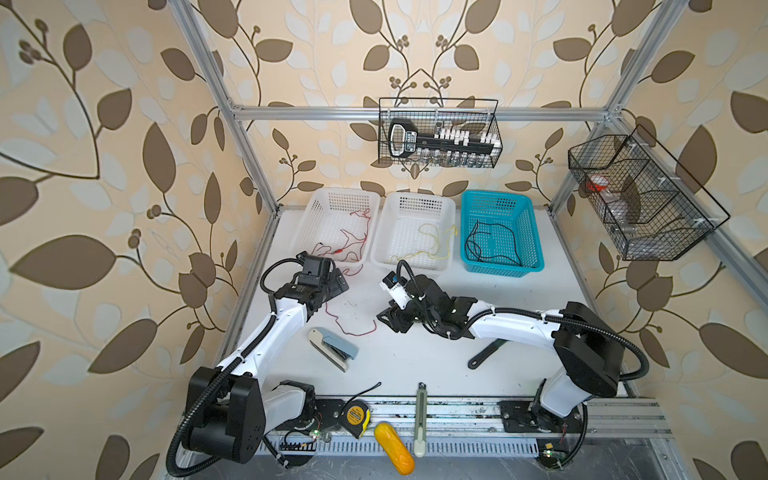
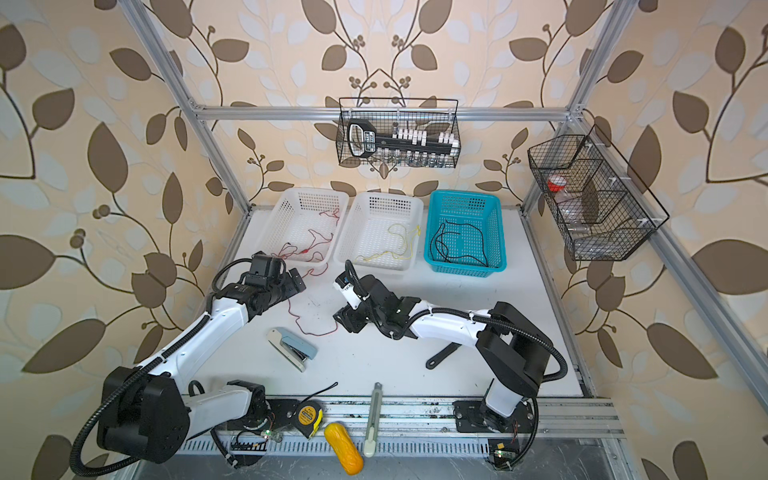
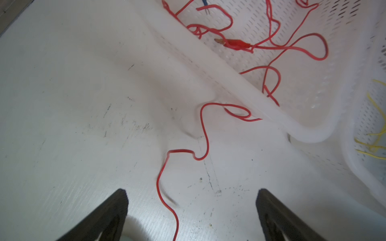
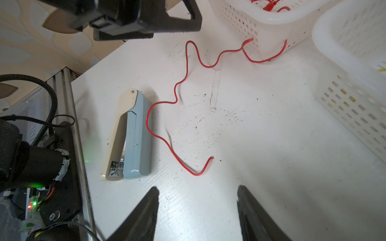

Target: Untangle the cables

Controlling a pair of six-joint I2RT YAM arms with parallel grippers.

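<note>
L gripper (image 3: 192,191) hangs wide open over the table (image 3: 62,104), nothing betw. the fingers (only a red cable (image 4: 165,102) runs on the table below them). R gripper (image 4: 198,187) is released too, empty. It is near the free end of this cable, which lies just beside the stapler (image 4: 133,133). The cable's other end reaches the wall of the left white basket (image 1: 332,203), where more red cables (image 3: 238,44) lie. Yellow cable (image 1: 415,254) is in the middle white basket (image 1: 415,199), black cable (image 1: 468,245) in the blue basket (image 1: 498,199).

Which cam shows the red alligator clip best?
Left wrist: the red alligator clip lies close and whole in the white basket. Both top views show only a tiny red fleck. Right wrist shows just a red scrap past the basket rim, cropped.
</note>
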